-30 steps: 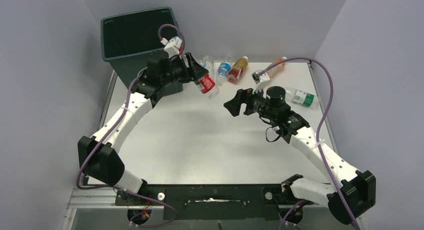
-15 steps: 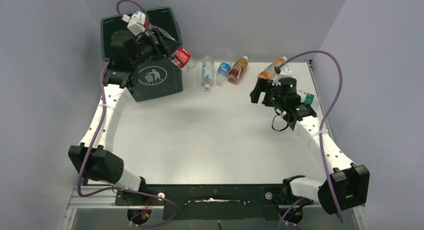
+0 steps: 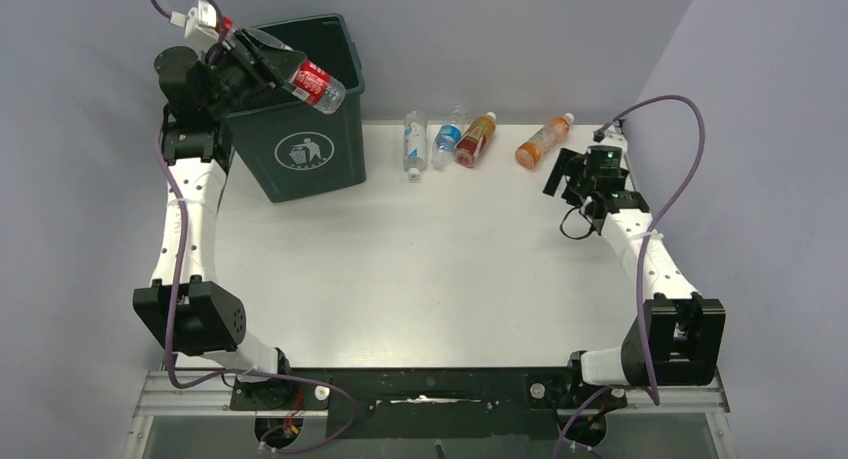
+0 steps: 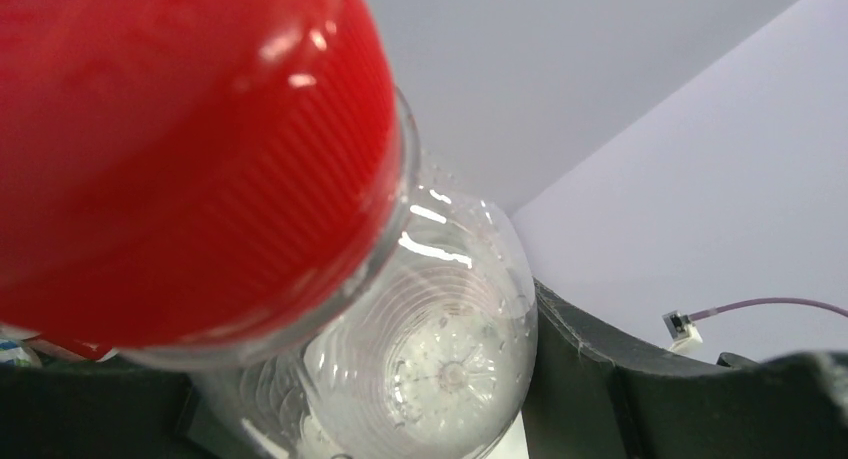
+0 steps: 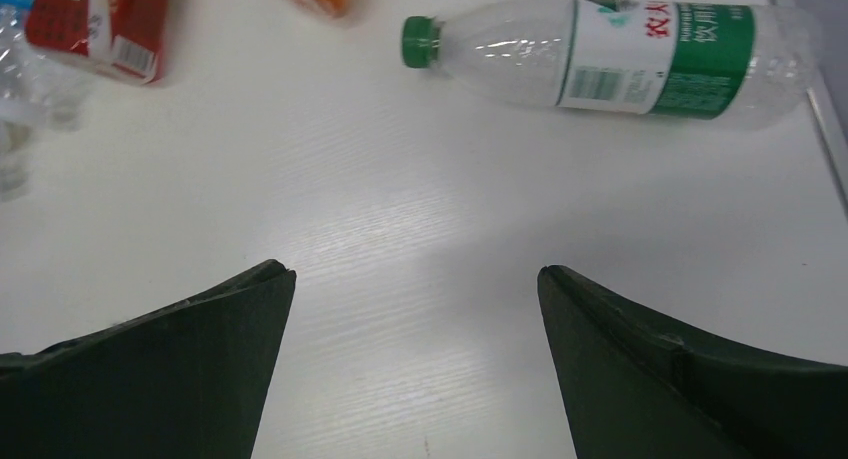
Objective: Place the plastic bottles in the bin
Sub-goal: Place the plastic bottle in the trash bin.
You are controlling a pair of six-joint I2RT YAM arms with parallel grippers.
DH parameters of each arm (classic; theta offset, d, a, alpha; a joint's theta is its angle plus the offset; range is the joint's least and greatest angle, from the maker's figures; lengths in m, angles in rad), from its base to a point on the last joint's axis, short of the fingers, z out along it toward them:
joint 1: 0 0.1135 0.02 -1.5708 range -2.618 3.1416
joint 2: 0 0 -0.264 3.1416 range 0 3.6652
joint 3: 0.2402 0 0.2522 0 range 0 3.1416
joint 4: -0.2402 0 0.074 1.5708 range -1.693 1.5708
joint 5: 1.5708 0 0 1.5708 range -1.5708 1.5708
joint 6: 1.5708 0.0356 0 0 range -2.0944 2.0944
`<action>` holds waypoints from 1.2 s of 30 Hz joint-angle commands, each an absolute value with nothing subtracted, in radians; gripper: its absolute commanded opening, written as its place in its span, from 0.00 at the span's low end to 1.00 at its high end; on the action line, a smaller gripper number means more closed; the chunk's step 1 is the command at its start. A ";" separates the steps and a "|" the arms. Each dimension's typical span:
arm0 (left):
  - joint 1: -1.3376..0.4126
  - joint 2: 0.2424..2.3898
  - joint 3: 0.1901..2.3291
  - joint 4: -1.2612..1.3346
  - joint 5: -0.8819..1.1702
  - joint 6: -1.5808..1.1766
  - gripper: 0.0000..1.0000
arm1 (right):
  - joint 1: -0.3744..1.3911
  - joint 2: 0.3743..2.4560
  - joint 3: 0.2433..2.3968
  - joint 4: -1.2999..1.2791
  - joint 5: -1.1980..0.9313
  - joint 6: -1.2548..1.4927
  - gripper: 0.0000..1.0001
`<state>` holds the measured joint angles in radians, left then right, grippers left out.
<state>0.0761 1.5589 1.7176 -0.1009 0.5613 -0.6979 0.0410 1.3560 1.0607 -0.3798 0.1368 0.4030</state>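
My left gripper (image 3: 268, 65) is raised above the dark green bin (image 3: 305, 154) at the back left and is shut on a clear bottle with a red label (image 3: 315, 85), held tilted over the bin's front right rim. In the left wrist view its red cap (image 4: 180, 149) and clear body (image 4: 440, 364) fill the picture. Several bottles lie along the back of the table: a clear one (image 3: 412, 144), a blue-labelled one (image 3: 447, 137), a red-orange one (image 3: 476, 139) and an orange one (image 3: 543, 142). My right gripper (image 5: 415, 271) stands open over bare table, short of a green-labelled bottle (image 5: 640, 54).
Grey walls close in the table (image 3: 430, 269) on the left, back and right. The right arm (image 3: 640, 249) runs along the table's right edge. In the right wrist view a red-labelled bottle (image 5: 95, 24) lies at the top left.
The left arm has lifted the red-labelled bottle from beside the bin up over its opening. The right arm has swung back to the far right, still open.
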 commanded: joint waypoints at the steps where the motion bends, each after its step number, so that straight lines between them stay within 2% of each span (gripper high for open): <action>1: 0.149 1.575 1.770 0.052 0.627 -0.765 0.48 | -0.061 1.379 1.118 -0.337 0.136 0.403 0.98; 8: 0.257 1.632 1.790 0.148 0.659 -0.839 0.48 | -0.222 1.477 1.134 -0.285 0.065 0.448 0.98; 23: 0.278 1.782 1.792 0.150 0.610 -0.806 0.48 | -0.406 1.655 1.217 -0.227 0.144 0.475 0.98; 28: 0.278 1.810 1.802 0.115 0.597 -0.787 0.50 | -0.420 1.708 1.294 -0.223 0.166 0.490 0.98; 31: 0.278 1.823 1.818 0.071 0.586 -0.766 0.55 | -0.420 1.750 1.340 -0.220 0.178 0.494 0.98; 36: 0.279 1.828 1.841 0.008 0.570 -0.743 0.70 | -0.419 1.829 1.418 -0.226 0.173 0.503 0.98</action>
<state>0.2714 1.8343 1.7645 0.0269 0.5930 -0.7830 -0.4240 1.7935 1.3426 -0.2703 0.1501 0.4858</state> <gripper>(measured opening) 0.661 0.979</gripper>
